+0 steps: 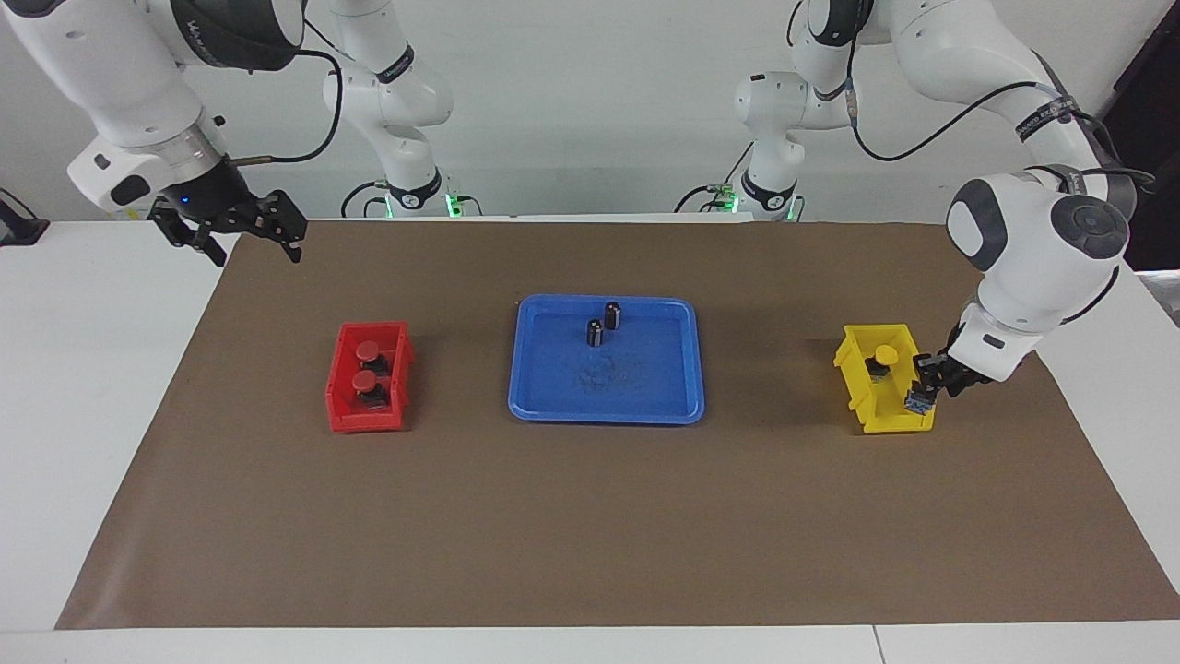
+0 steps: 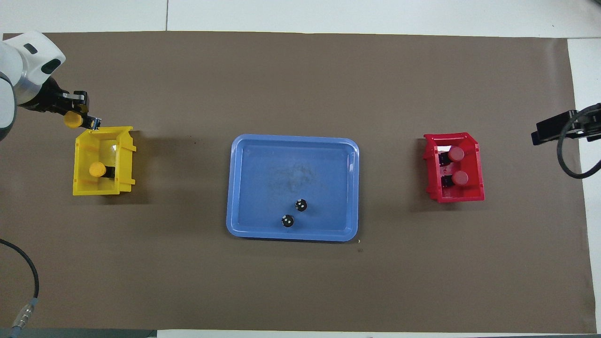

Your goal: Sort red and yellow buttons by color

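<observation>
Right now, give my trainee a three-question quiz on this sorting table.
1. True or false: both red buttons lie in the red bin.
2. What stands in the blue tray?
A. yellow buttons
B. two black-and-silver cylinders
C. nothing
3. Fill in: the left gripper holds a ____ button over the yellow bin.

Key: 1 true; 2 B; 3 yellow. The right gripper waits over the table's edge.

- Facing cam sits high across the table (image 1: 111, 387), looking back at both arm bases, far enough out to catch the whole brown mat (image 1: 590, 516).
- Overhead cam looks steeply down from the robots' end.
- Both share the mat, blue tray (image 1: 544, 369), red bin (image 1: 343, 387) and yellow bin (image 1: 857, 387), just flipped half a turn.
</observation>
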Action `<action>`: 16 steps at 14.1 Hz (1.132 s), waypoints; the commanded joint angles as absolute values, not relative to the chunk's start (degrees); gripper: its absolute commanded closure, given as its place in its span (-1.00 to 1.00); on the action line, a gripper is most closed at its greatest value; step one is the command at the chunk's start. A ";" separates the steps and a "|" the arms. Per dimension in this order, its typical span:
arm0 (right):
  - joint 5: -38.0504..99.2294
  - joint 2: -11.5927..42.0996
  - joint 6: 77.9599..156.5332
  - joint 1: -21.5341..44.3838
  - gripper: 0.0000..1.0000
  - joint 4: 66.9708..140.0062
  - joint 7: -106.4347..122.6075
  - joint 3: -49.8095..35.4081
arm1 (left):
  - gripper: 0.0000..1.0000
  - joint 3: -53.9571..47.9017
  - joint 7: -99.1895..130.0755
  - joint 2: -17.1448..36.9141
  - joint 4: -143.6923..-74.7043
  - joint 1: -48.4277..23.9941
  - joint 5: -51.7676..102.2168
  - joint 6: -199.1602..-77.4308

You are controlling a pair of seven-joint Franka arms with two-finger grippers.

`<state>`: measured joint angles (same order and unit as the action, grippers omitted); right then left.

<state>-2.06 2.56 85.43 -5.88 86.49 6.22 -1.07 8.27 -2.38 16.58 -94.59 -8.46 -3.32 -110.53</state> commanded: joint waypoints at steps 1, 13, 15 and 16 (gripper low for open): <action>-3.16 2.55 85.25 -6.33 -1.00 86.66 7.30 -2.10 | 0.97 8.26 -2.72 12.22 -101.15 -8.44 -4.92 -112.06; -2.99 2.72 85.34 -5.80 -1.00 86.13 6.59 -2.02 | -1.00 8.17 -3.08 11.86 -100.99 -8.44 -4.83 -113.20; -2.90 2.72 85.34 -5.89 -1.00 86.13 6.68 -2.02 | -1.00 8.17 -3.60 12.13 -98.80 -8.52 -4.31 -112.15; -2.73 2.72 85.34 -5.89 -1.00 86.13 6.59 -2.11 | -1.00 8.17 -3.60 12.04 -97.57 -8.53 -3.78 -110.84</action>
